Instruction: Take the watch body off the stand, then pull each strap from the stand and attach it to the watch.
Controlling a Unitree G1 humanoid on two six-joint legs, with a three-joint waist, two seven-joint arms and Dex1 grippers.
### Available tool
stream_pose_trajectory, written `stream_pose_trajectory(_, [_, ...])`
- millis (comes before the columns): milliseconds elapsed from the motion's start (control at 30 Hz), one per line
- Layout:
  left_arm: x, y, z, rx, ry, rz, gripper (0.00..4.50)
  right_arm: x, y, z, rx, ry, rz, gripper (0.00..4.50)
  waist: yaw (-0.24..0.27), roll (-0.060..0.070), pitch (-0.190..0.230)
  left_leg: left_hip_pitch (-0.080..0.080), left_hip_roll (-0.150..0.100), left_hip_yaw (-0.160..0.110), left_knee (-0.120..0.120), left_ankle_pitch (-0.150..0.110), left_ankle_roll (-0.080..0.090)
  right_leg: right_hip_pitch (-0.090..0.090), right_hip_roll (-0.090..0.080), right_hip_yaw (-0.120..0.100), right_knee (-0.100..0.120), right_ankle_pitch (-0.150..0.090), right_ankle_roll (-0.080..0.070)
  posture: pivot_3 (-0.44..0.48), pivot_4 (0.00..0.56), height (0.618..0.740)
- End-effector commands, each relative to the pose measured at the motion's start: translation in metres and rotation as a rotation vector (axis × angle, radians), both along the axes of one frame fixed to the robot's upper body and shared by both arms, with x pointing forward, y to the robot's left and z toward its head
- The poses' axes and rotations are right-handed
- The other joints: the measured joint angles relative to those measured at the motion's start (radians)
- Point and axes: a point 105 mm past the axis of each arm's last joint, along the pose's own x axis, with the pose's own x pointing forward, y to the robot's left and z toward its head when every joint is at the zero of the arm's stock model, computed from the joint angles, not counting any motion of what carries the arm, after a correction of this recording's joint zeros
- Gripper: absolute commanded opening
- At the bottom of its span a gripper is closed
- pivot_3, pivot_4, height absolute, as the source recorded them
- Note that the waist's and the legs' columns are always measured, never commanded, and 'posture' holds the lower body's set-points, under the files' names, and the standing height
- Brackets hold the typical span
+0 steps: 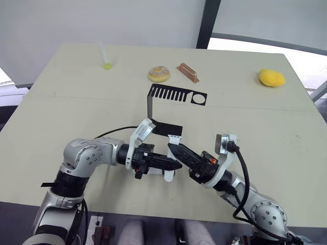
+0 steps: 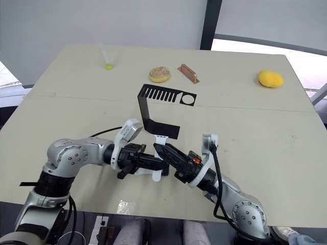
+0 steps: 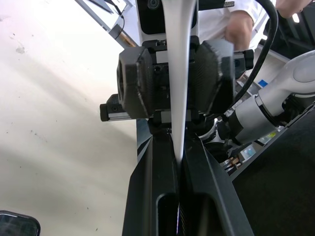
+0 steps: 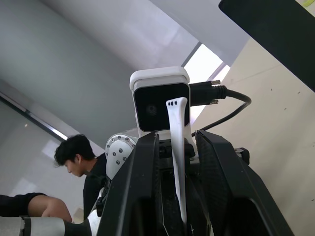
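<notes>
The thin white flexible strap (image 1: pixel 171 155) is judged light, limp and slippery, so it should be gripped flat across its width near the end to be attached. It stands between the two grippers near the front edge of the pale beige counter (image 1: pixel 61 102). The left gripper (image 1: pixel 171 164) has its jaws closed on the strap's lower part; the left wrist view shows the band pinched between them. The right gripper (image 1: pixel 173 149) meets it from the other side, its jaws narrowed around the same strap (image 4: pixel 178 147), whether clamped cannot be told. A small black watch body (image 3: pixel 17 224) lies on the counter beside the left gripper. Just behind the grippers stands the black bent sheet-metal stand (image 1: pixel 176 95), its slotted top plate bare.
</notes>
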Motion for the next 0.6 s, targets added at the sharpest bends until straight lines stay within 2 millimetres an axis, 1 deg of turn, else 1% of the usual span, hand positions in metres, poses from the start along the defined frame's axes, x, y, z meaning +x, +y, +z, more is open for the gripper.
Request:
stream_pose_trajectory(33, [0.0010, 0.0016, 0.0082, -0.027, -0.030, 0.002, 0.00, -0.0020, -0.0033, 0.0087, 0.045, -0.031, -0.003, 1.18, 0.000, 0.000, 0.000, 0.000, 0.000, 0.000, 0.000, 0.000, 0.000, 0.000, 0.000, 0.000, 0.000, 0.000, 0.000, 0.000, 0.150, 0.740])
stream_pose_trajectory(300, [0.0007, 0.0014, 0.0064, -0.024, -0.034, 0.003, 0.00, 0.0023, -0.0072, 0.0087, 0.049, -0.038, -0.028, 1.18, 0.001, 0.000, 0.000, 0.000, 0.000, 0.000, 0.000, 0.000, 0.000, 0.000, 0.000, 0.000, 0.000, 0.000, 0.000, 0.000, 0.150, 0.740])
stream_pose_trajectory(600, [-0.0002, -0.0002, 0.0041, -0.016, -0.039, 0.002, 0.00, -0.0008, -0.0028, 0.0089, 0.038, -0.055, 0.007, 1.18, 0.001, 0.000, 0.000, 0.000, 0.000, 0.000, 0.000, 0.000, 0.000, 0.000, 0.000, 0.000, 0.000, 0.000, 0.000, 0.000, 0.150, 0.740])
